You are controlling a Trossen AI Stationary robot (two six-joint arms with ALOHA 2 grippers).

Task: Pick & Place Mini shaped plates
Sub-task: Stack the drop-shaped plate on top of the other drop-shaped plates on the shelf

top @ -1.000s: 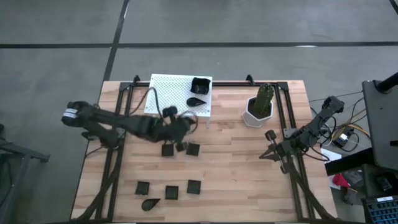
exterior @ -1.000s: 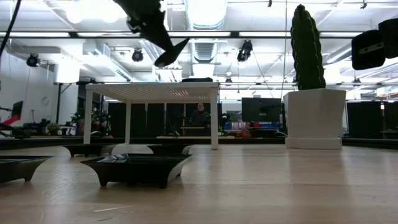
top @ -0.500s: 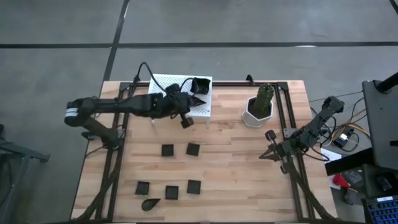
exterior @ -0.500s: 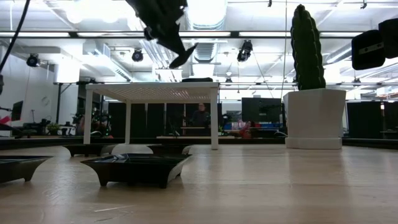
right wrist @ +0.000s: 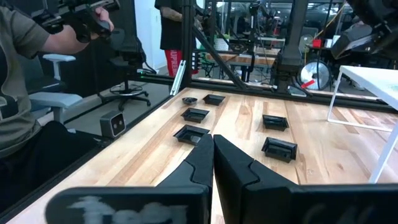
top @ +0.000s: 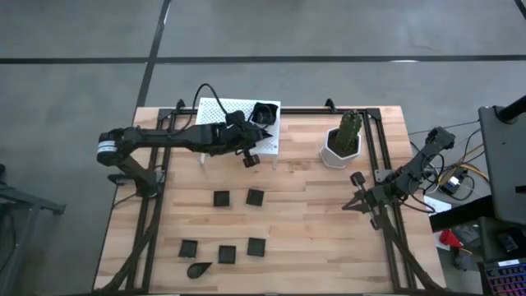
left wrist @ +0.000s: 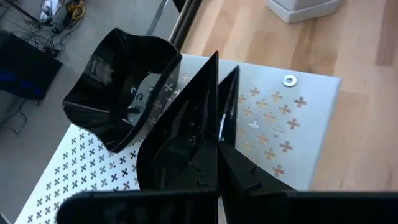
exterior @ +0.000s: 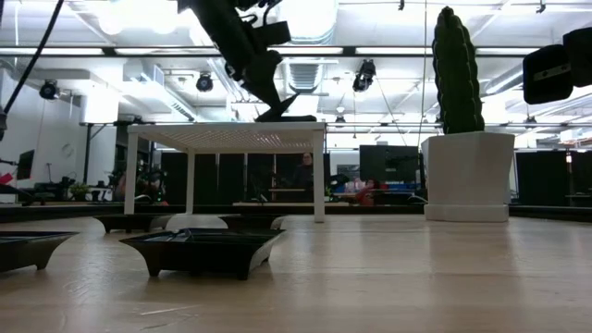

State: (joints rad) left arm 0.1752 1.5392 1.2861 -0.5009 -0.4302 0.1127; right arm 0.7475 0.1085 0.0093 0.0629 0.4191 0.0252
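My left gripper (top: 251,138) reaches over the right end of the white perforated rack (top: 222,115), shut on a black plate with a pointed tip (left wrist: 186,124). In the low view this plate (exterior: 277,102) hangs tilted just above the rack top (exterior: 222,137). Whether it touches the rack, I cannot tell. A raised-rim black dish (left wrist: 118,93) stands on the rack's far right corner (top: 265,111). Several more mini plates (top: 222,197) lie flat on the wood table. My right gripper (top: 349,205) waits shut at the table's right side, touching nothing. My left gripper pinches the pointed plate between its two fingers, by the edge nearest the wrist (left wrist: 208,149). The fingers slant down from the table's left. The plate juts out past the fingertips, tilted with its pointed tip (left wrist: 213,59) foremost.
A white pot with a green cactus (top: 341,144) stands right of the rack. Loose plates lie at mid-table (top: 255,197) and near the front left (top: 227,253). Bare wood lies between the cactus and the near edge. People (right wrist: 25,93) are beyond the table's left side.
My left gripper has swung from above the two mid-table plates toward the table's far edge and a little right, carrying the pointed plate over the rack's right end. In the low view the plate has come close to the rack top, still tilted.
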